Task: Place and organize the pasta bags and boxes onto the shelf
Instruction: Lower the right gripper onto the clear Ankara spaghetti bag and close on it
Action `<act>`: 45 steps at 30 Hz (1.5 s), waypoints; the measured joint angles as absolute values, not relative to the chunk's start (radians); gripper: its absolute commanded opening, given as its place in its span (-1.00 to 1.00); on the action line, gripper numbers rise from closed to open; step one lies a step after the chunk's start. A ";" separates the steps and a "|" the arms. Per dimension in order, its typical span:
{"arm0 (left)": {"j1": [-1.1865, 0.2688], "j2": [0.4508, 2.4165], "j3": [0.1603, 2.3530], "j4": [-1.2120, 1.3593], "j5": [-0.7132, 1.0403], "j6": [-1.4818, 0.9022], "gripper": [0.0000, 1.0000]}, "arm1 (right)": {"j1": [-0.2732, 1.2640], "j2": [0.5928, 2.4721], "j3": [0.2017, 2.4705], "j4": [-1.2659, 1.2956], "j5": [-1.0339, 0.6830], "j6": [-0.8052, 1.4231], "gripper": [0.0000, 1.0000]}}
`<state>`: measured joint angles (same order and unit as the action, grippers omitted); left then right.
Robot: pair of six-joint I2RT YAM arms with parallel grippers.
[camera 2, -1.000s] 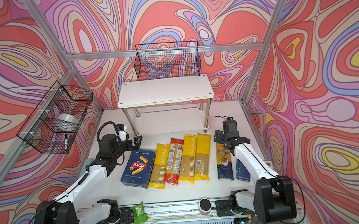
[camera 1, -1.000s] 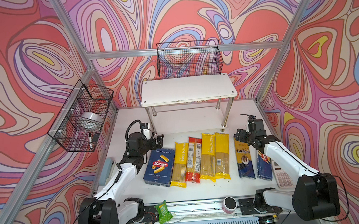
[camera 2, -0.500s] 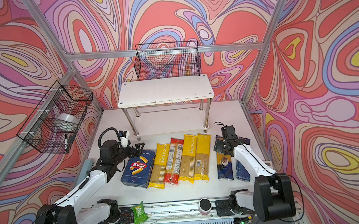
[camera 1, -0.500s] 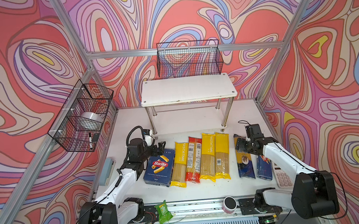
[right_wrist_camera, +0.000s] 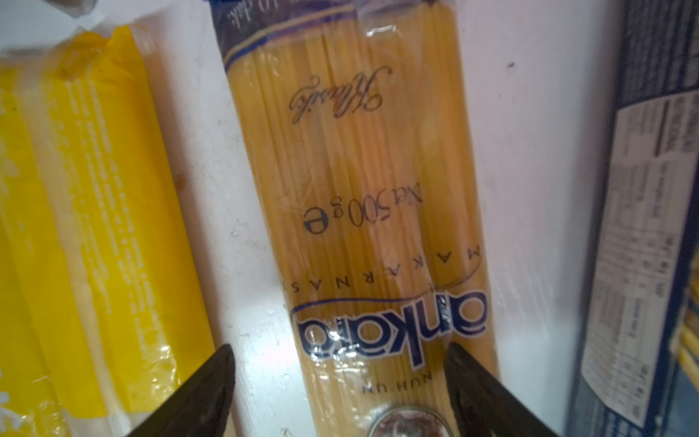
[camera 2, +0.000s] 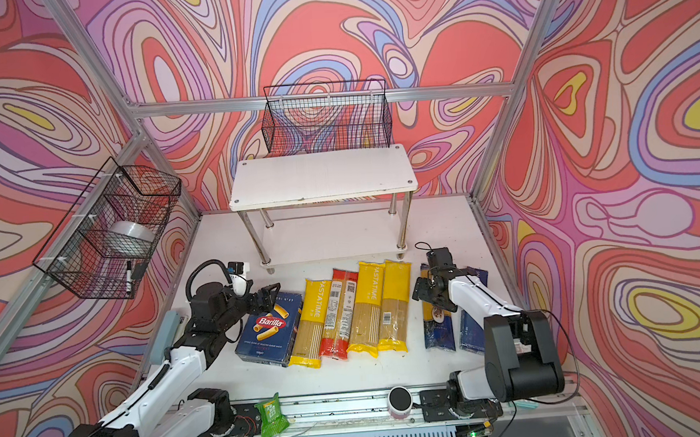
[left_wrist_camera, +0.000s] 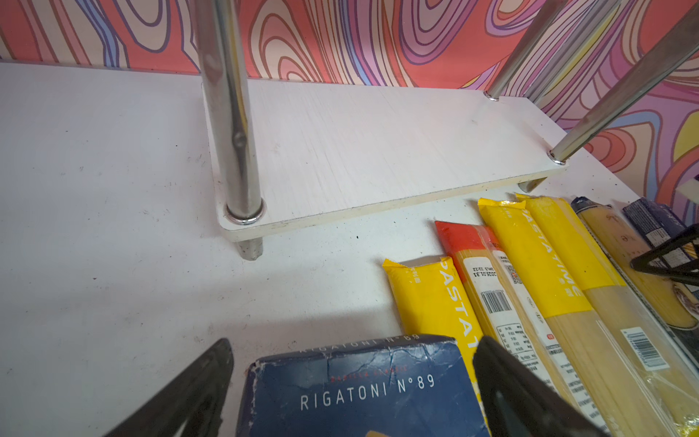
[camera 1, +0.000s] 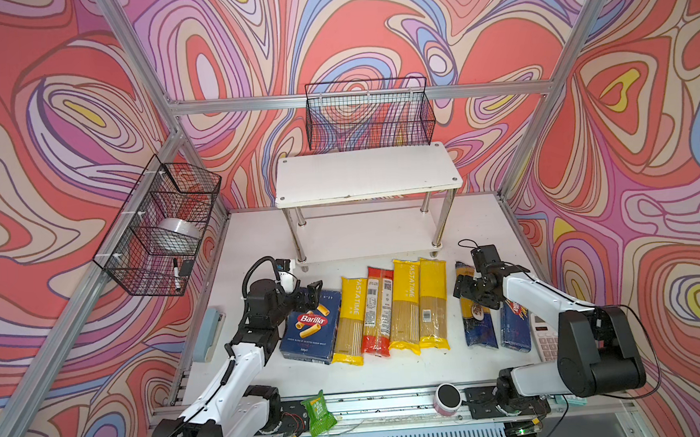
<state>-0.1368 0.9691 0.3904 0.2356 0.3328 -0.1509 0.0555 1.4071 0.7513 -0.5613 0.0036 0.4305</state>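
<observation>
The white two-tier shelf [camera 1: 366, 177] stands at the back, its lower board [left_wrist_camera: 378, 151] bare. In front lie, in a row, the wide rigatoni pasta box [camera 1: 311, 330] [left_wrist_camera: 359, 393], three yellow-ended bags [camera 1: 348, 323] and a red-ended one [camera 1: 377, 313], a dark blue bag [camera 1: 477, 324] [right_wrist_camera: 359, 189] and the narrow spaghetti box [camera 1: 515, 330]. My left gripper [camera 1: 312, 294] [left_wrist_camera: 355, 346] is open, held above the rigatoni box's far end. My right gripper [camera 1: 472, 297] [right_wrist_camera: 339, 347] hangs open low over the dark blue bag.
Black wire baskets hang on the back wall [camera 1: 369, 114] and the left wall [camera 1: 161, 227], the left one holding a tape roll. A green snack packet [camera 1: 318, 413] and a small round pot [camera 1: 447, 398] sit on the front rail. A calculator [camera 1: 545, 336] lies beside the spaghetti box.
Both grippers have come down and toward the front: the left over the rigatoni box's far end, the right over the dark blue bag. No package has moved.
</observation>
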 measured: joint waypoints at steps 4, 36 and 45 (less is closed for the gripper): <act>-0.137 0.970 0.395 0.212 0.316 -0.121 1.00 | 0.059 1.394 0.741 -0.530 -0.041 0.448 0.78; -0.137 0.995 0.413 0.167 0.285 -0.078 1.00 | 0.145 1.433 0.762 -0.606 0.062 0.524 0.80; -0.137 1.000 0.418 0.166 0.288 -0.078 1.00 | 0.262 1.388 0.770 -0.695 0.052 0.578 0.85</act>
